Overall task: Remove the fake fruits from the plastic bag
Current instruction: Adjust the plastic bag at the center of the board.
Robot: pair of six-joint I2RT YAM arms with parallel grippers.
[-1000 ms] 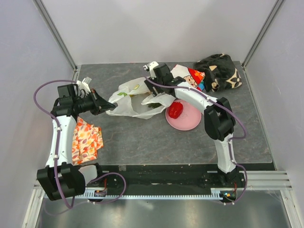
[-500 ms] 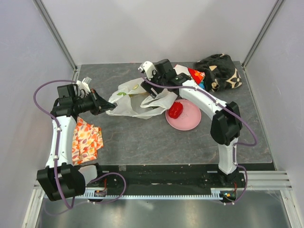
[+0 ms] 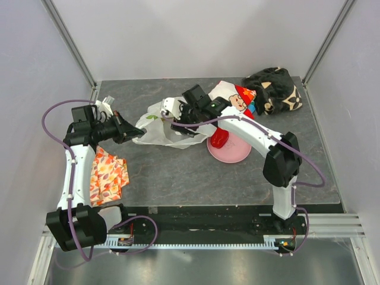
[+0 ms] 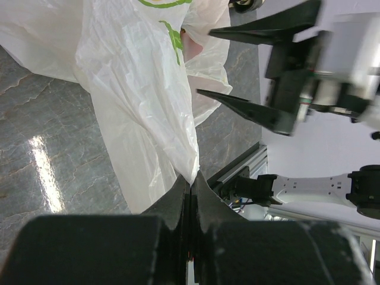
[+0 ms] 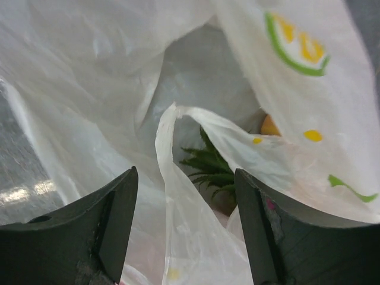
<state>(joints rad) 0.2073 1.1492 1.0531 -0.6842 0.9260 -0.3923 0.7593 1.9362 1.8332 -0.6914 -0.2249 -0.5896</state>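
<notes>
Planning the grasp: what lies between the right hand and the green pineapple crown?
A fold of the plastic bag, between the open right hand and the crown; the right wrist view shows it.

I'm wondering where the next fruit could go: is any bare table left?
Bare table lies on the near side of the plastic bag and pink plate, right of the orange cloth. Another patch sits right of the plate, nearer than the dark cloth. The far middle is crowded: bag, right arm, bear cloth.

Left pincer [image 3: 139, 135] on plastic bag [image 3: 153, 124]; red fruit [image 3: 219, 138] on pink plate [image 3: 235, 154].
</notes>
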